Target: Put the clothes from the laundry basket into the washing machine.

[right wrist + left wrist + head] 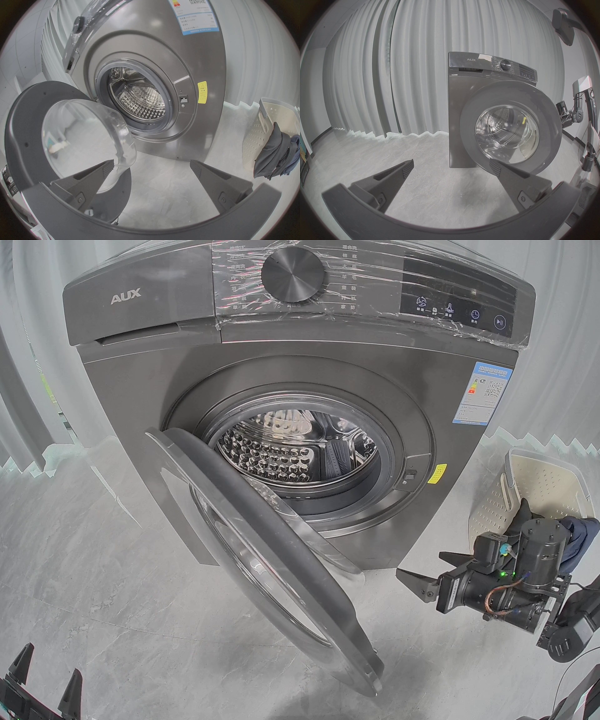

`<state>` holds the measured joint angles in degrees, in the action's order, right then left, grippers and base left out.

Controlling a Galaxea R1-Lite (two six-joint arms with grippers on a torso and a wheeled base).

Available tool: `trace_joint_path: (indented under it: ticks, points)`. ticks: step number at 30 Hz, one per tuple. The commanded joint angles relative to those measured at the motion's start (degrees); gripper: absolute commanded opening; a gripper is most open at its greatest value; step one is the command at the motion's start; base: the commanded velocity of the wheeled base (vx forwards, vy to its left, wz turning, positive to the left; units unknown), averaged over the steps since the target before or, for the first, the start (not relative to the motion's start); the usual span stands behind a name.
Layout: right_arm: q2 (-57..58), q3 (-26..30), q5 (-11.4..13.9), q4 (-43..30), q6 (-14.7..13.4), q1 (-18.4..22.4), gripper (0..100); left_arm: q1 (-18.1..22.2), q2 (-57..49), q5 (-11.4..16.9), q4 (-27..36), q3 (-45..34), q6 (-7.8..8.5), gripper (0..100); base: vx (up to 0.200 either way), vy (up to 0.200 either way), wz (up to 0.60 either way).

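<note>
I'm seeing the clothes, a dark bundle, lying in the laundry basket, with part of them hanging over its rim. The pale perforated basket is standing on the floor to the right of the washing machine. The machine's door is standing wide open towards me, and the steel drum is showing behind it with no clothing that I can make out inside. My right gripper is hovering just in front of the basket, its fingers spread and holding nothing, pointing towards the machine. My left gripper is sitting low on the left, well apart from the door, also spread and holding nothing. Pale curtains are hanging behind the machine.
</note>
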<state>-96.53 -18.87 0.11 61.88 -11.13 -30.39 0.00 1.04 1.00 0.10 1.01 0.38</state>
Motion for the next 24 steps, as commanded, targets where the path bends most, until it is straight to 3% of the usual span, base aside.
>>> trace_joint_path:
  ticks: [1, 5, 11, 20, 24]
  points:
    - [-9.5, -4.7, -0.2, 3.2, 0.0, 0.9, 100, 0.0, -0.7, 0.1, 0.0, -1.0, -0.03, 100, 0.000, 0.000, 0.00]
    - [-13.3, -7.3, -0.2, 4.7, 0.1, 0.4, 100, 0.0, -0.6, 0.0, 0.0, -1.0, -0.03, 100, 0.000, 0.000, 0.00]
    - [-14.6, -6.8, 0.0, 4.7, 0.1, -1.8, 100, 0.0, -0.7, 0.0, 0.0, -1.0, -0.03, 100, 0.000, 0.000, 0.00]
    - [-14.7, -4.0, 0.2, 4.8, -0.4, -9.3, 100, 0.0, -0.7, 0.1, 0.0, -1.0, -0.03, 100, 0.000, 0.000, 0.00]
    - [-14.7, -4.0, -0.1, 4.8, -0.3, -10.2, 100, 0.0, -0.7, 0.1, 0.0, -1.0, -0.03, 100, 0.000, 0.000, 0.00]
